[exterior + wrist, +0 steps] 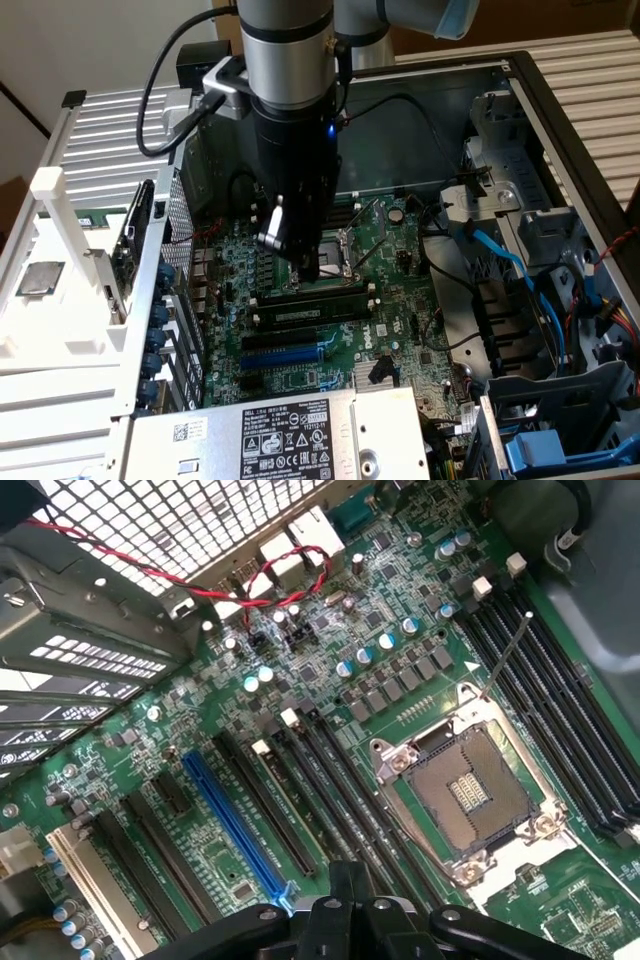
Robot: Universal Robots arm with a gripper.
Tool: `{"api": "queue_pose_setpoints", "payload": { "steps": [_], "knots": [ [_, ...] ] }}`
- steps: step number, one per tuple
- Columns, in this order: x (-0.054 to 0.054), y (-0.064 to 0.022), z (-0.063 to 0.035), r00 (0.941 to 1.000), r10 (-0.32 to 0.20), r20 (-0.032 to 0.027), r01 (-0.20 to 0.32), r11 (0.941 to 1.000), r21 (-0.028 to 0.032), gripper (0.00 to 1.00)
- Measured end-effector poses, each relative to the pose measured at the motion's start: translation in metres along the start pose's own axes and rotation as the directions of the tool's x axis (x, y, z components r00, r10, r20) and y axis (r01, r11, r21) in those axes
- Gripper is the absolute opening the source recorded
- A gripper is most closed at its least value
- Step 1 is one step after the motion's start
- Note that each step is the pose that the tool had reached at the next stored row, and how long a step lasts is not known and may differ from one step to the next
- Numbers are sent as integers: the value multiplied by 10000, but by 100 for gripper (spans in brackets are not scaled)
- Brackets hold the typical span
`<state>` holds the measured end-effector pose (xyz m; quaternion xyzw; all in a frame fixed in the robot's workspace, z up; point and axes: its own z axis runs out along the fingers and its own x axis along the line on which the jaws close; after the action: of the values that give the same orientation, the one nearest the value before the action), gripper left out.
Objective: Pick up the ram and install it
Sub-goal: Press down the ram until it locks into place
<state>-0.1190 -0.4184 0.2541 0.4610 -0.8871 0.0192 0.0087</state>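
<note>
**Closed gripper low over the board, ram off on the rack**

Exterior view: we see the gripper [306, 268] down inside the open case [520, 110], just above the motherboard [385, 255]. Its tip is beside the CPU socket [335, 262] and over the black memory slots [305, 310]. Its fingers are drawn together, and we see nothing green between them. A narrow green strip that we take for the ram [98, 217] lies on the white rack [60, 320] at the exterior view's left, outside the case and well apart from the gripper. We cannot make out its chips or label.

Wrist view: we look along the closed fingers [345, 905] onto the motherboard [330, 650]. The long black slots [330, 780] run between the blue slot [235, 825] and the socket [470, 795], and the memory slot nearest the blue one already holds a ram stick. A red wire [250, 580] loops near the case's grille [190, 520].
</note>
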Motion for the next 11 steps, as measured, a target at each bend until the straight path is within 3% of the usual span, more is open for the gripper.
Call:
{"api": "queue_pose_setpoints", "payload": {
  "steps": [11],
  "knots": [
    [-27, -23, 0, 9965, 837, 4, -837, 9965, 85, 10]
  ]
}}
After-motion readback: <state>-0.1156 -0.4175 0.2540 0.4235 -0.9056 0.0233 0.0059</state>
